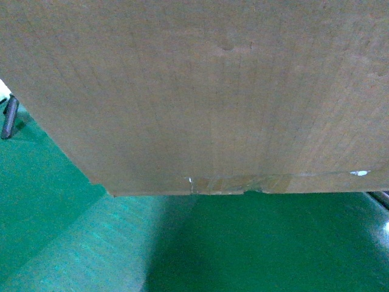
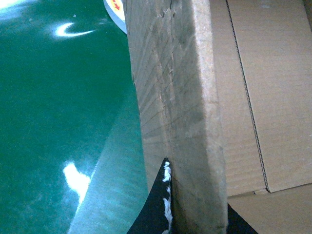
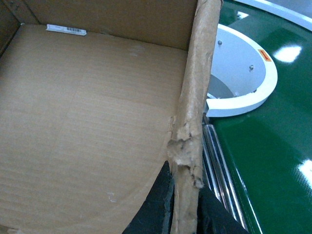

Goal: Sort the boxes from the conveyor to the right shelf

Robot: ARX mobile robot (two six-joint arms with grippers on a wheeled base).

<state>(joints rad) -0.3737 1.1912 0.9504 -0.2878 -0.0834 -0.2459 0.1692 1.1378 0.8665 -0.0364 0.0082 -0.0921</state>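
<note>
A large brown cardboard box (image 1: 194, 91) fills the top of the head view. Its taped bottom seam (image 1: 243, 182) casts a shadow on the green conveyor (image 1: 255, 243). Neither gripper shows in the head view. My left gripper (image 2: 197, 207) is shut on the box's thick left wall (image 2: 180, 97), one black finger (image 2: 158, 204) outside and one inside. My right gripper (image 3: 185, 200) is shut on the ragged torn right wall (image 3: 192, 97), with the box's inside floor (image 3: 83, 122) to its left. A white barcode sticker (image 3: 66, 30) lies at the far inside edge. The right shelf is out of view.
Shiny metal rods (image 3: 217, 161) run close beside the box's right wall. Past them a white curved rim (image 3: 243, 73) sits on the belt. A dark rod (image 1: 9, 115) shows at the head view's left edge and another (image 1: 380, 198) at the right edge.
</note>
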